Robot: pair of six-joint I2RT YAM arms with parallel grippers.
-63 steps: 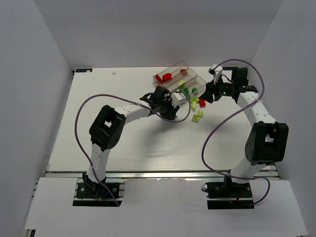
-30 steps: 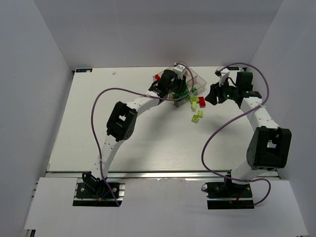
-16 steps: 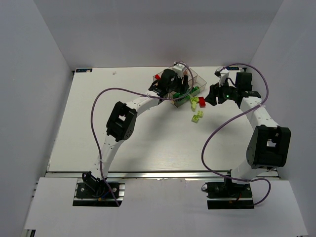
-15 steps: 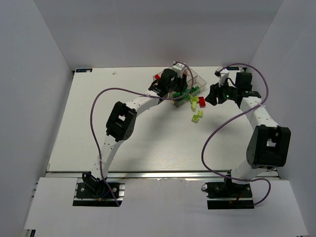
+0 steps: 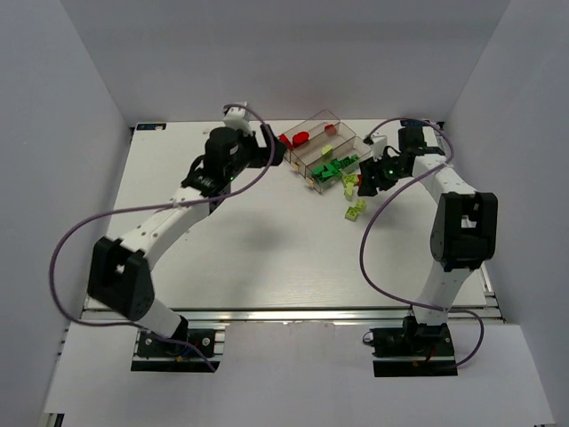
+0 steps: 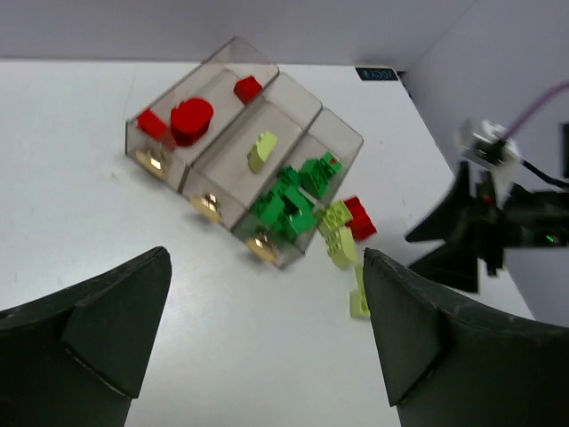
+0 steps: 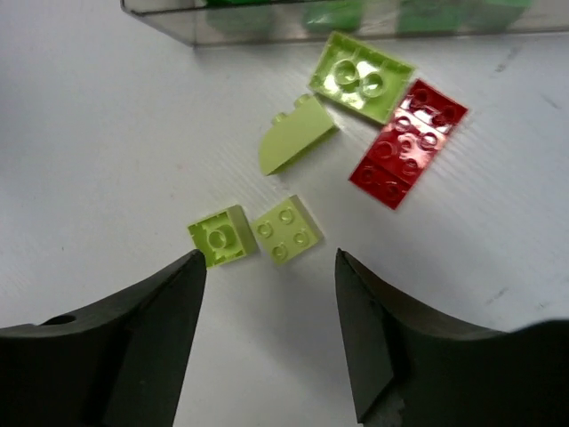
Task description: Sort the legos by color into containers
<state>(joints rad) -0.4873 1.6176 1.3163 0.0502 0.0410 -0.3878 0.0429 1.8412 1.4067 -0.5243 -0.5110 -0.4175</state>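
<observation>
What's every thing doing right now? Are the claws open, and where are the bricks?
Left gripper: open, empty.
Right gripper: open, empty.
Tray: open-topped, resting on the table.
Red bricks: in the tray's end compartment.
Lime brick: alone in the middle compartment.
Green bricks: piled in the other end compartment.
Loose red brick: flat on the table, outside the tray.
Four loose lime bricks: on the table, unsorted.

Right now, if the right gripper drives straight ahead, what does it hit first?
Likely the two small lime bricks on the table, lying just ahead of the right gripper; depth is unclear.
</observation>
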